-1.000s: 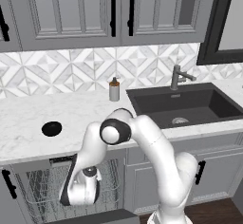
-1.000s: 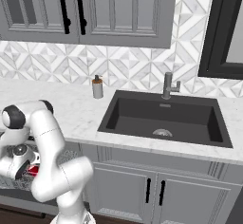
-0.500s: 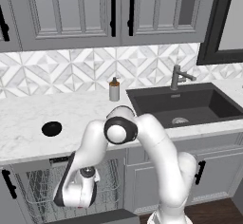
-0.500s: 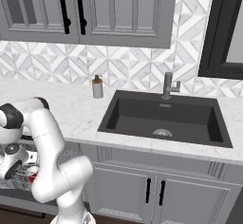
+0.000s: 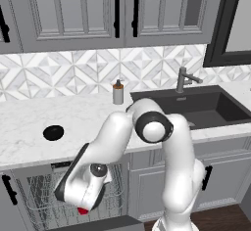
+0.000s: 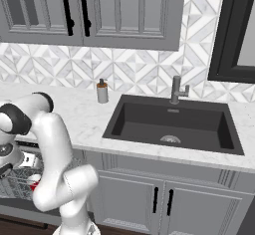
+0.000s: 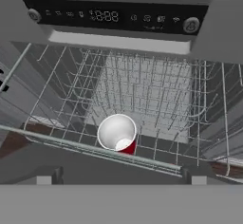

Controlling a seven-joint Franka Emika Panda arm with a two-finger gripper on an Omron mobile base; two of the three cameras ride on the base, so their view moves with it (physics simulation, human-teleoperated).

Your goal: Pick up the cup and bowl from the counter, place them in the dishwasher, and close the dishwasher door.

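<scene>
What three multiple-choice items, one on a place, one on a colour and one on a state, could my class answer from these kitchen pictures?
1. Where is the cup?
A. In the sink
B. In the dishwasher rack
C. On the counter

2. What colour is the bowl on the counter?
A. Black
B. White
C. Red

3. How does the gripper stand?
A. Shut on the cup
B. Shut on the bowl
C. Open, holding nothing

Answers:
1 B: the hand view shows the cup among the rack's grey wires.
2 A: the left base view shows a dark round bowl on white marble.
3 C: the fingers stand wide apart, clear of the cup.
</scene>
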